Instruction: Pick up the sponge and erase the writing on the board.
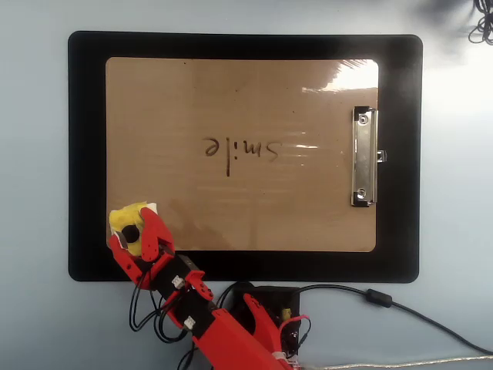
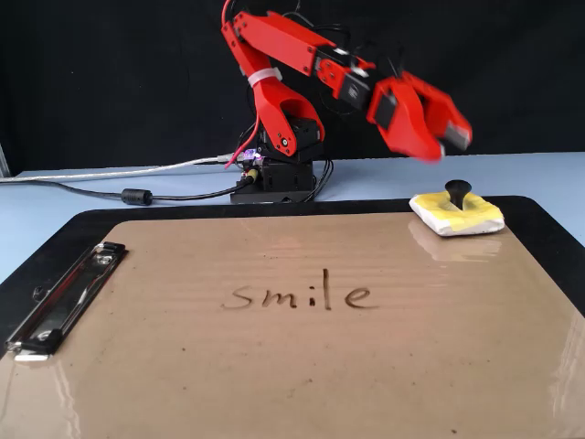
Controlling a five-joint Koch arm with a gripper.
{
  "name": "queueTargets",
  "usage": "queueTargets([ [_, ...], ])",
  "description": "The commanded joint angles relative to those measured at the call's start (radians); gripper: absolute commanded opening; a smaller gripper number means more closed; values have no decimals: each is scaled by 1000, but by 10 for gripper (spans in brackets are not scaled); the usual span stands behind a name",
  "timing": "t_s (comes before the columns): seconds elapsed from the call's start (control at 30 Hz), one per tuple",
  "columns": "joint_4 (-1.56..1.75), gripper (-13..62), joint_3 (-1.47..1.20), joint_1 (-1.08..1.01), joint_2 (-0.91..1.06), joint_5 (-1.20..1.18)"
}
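Sponge (image 1: 131, 219) first, and in the overhead view it's half buried: the red gripper (image 1: 137, 240) hangs right over it at lower left of the frame, so only a yellow patch, a sliver of white edge and part of the black knob peek out. The fixed view clears that up, with the sponge (image 2: 457, 215) lying flat at right of centre, knob pointing straight up, on the far right corner of the board (image 2: 302, 366) where it meets the black mat (image 2: 539, 229). It's squarish, so no real long axis to call. The gripper (image 2: 439, 146) sits above it there, not touching, with clear air between the fingertips and the knob; its tips are motion-blurred, but the two jaws stand apart, spread moderately wide and holding nothing. The writing (image 2: 298, 295), "smile", runs left to right across the middle of the board in the fixed view and reads upright; overhead the same word (image 1: 241, 149) appears upside down at frame centre, its line running horizontally, well apart from the sponge. The board (image 1: 192, 100) lies with its long side horizontal overhead, the silver clip (image 1: 365, 156) at its right edge; in the fixed view that clip (image 2: 59, 297) is at lower left. Glare washes out the board's upper right corner overhead, and the fixed view cuts off its near edge. The arm's base (image 2: 279, 174) stands behind the mat, and overhead it is cropped at the bottom edge.
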State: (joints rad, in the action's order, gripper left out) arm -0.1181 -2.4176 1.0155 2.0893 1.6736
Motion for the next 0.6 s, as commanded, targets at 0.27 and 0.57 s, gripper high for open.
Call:
queueTargets([
  [0.27,87,310,43,160,-129,23],
  [0.57,367,308,-95,149,-210,8],
])
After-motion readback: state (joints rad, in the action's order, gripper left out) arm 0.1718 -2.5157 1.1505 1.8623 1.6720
